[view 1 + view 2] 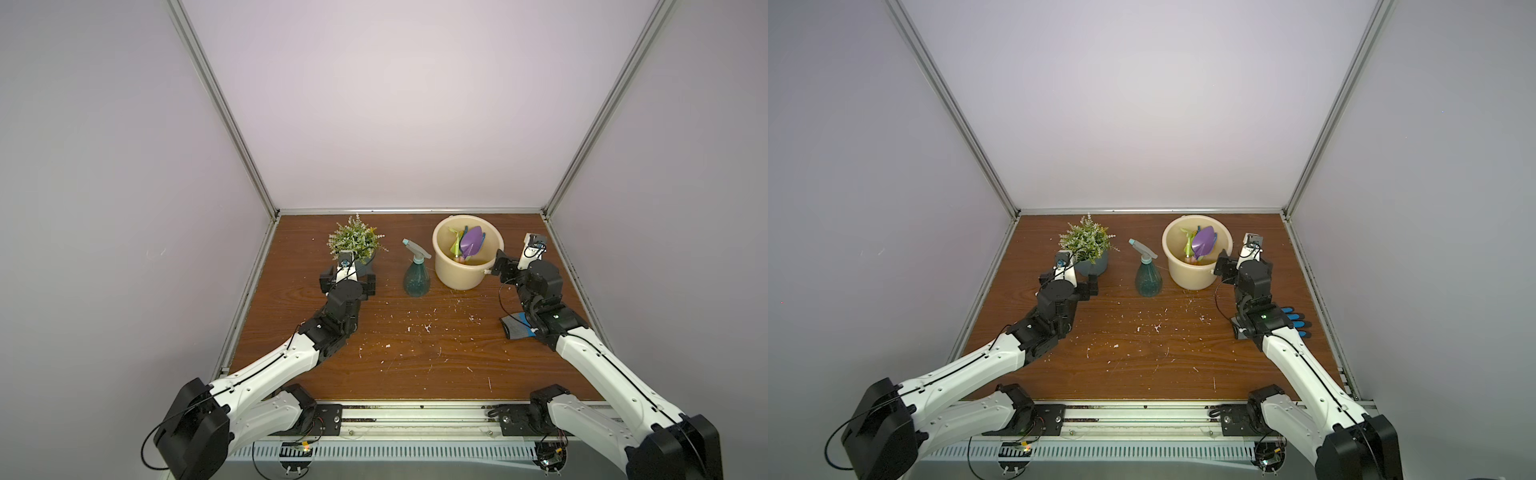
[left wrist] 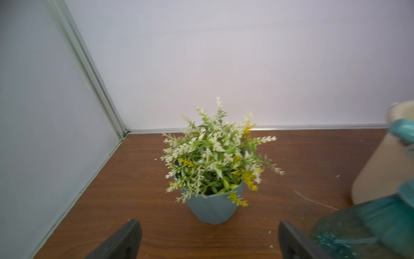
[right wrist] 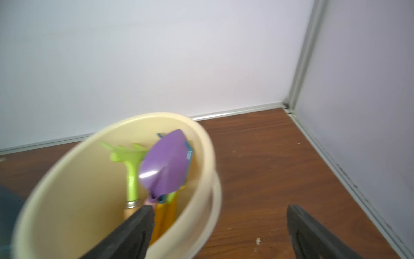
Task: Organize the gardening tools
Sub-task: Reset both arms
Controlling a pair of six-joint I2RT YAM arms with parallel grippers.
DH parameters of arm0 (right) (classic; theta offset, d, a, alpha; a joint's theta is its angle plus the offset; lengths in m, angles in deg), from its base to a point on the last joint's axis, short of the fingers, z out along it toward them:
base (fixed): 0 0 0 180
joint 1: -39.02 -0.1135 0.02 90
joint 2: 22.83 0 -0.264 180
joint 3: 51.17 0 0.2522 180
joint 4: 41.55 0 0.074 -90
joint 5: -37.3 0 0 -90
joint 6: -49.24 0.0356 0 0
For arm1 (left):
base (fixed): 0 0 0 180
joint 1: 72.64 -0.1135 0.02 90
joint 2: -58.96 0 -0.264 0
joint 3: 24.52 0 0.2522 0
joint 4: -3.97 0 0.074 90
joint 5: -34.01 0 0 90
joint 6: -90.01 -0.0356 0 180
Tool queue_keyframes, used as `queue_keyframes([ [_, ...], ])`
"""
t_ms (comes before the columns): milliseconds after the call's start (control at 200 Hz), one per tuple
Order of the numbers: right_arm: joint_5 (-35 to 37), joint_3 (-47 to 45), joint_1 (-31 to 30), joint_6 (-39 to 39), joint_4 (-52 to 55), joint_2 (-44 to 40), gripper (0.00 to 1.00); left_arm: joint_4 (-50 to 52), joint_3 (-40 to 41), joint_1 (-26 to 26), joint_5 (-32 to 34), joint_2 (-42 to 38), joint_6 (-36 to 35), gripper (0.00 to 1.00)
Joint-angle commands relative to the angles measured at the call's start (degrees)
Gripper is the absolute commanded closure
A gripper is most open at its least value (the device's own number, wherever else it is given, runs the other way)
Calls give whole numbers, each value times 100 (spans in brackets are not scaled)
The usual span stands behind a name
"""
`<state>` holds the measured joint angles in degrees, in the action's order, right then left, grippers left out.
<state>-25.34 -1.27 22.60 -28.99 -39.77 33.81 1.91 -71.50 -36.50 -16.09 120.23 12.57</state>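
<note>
A cream bucket (image 1: 457, 282) stands at the back right and holds the gardening tools. In the right wrist view I make out a purple trowel (image 3: 165, 166), a lime-green rake (image 3: 132, 170), a blue fork (image 3: 189, 153) behind the trowel and a yellow scoop (image 3: 167, 213) low down. A teal spray bottle (image 1: 417, 278) stands upright left of the bucket. My right gripper (image 3: 220, 210) is open and empty, at the bucket's near right rim. My left gripper (image 2: 207, 226) is open and empty, just in front of the potted plant (image 2: 212, 161).
A glove with blue fingers (image 1: 1298, 322) lies on the table under my right forearm. White crumbs are scattered over the wooden tabletop (image 1: 415, 353). The enclosure walls and metal rails close in the back and both sides.
</note>
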Motion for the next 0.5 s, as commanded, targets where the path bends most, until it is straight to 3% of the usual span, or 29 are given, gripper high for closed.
queue_keyframes([
  [0,1473,-600,174,-368,-1237,77,1,912,-129,-808,204,251,508,1],
  [170,1607,-1296,478,-501,-2006,490,1,-26,341,-1772,-136,569,405,1],
  [375,1214,-1739,710,-429,-2849,1135,1,-1490,524,-2262,114,1792,-288,1],
  [495,887,-1982,710,-846,-3777,1456,1,-3228,1155,-2474,-376,1930,-817,0],
])
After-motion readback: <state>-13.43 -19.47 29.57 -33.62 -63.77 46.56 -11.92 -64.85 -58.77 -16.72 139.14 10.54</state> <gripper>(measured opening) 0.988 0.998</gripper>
